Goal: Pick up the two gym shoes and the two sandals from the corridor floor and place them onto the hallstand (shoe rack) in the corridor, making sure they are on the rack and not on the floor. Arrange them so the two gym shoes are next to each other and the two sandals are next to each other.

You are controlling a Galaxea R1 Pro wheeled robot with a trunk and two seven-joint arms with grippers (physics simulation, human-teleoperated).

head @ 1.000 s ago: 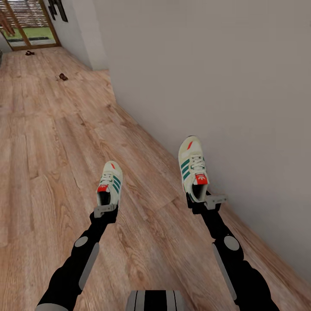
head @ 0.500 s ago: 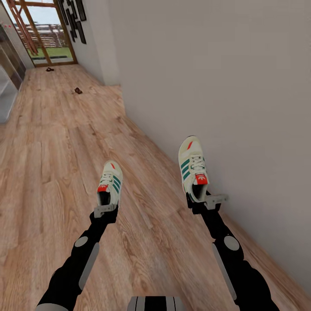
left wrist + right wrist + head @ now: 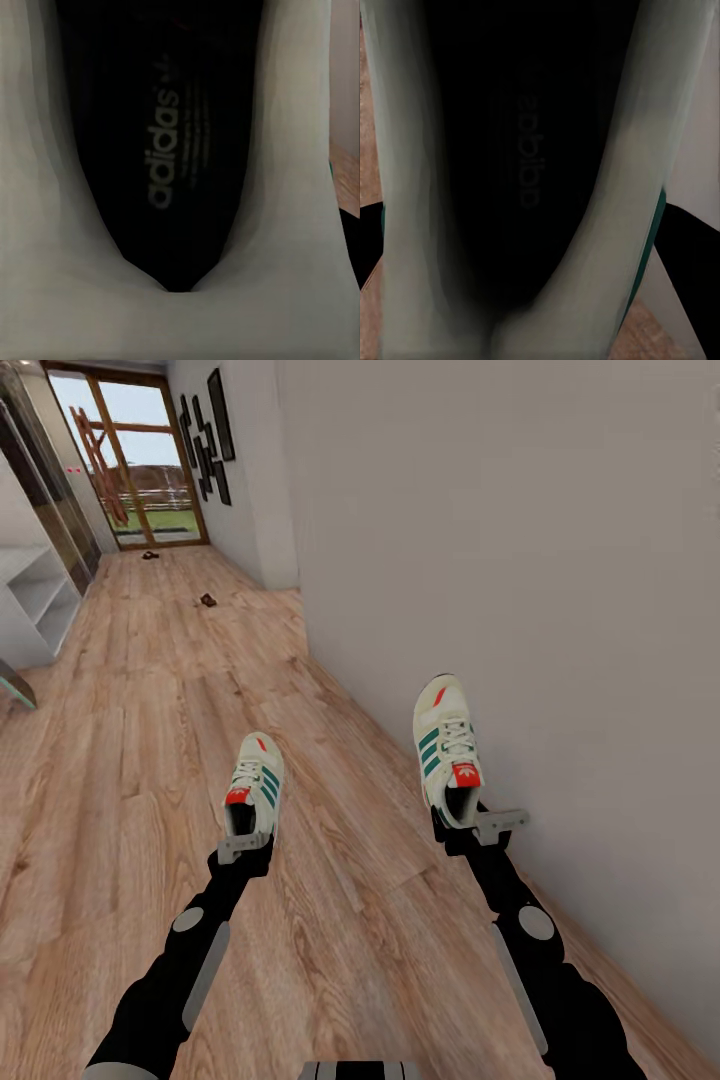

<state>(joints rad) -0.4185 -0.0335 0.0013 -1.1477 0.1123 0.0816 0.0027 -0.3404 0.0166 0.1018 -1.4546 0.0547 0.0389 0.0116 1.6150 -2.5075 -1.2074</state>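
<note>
Each claw is clamped on a sneaker's heel: left claw (image 3: 243, 847) on the left sneaker (image 3: 255, 783), right claw (image 3: 470, 826) on the right sneaker (image 3: 448, 750), both clear of the floor (image 3: 130, 760). They look light and soft-sided, so the stiffer heel rim seems the right grip.

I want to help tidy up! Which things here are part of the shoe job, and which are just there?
Part of the job:
- left sneaker in left gripper
- right sneaker in right gripper
- two sandals on the floor
- white shelves

Just there:
- wall pictures
- glass door
- wall
</note>
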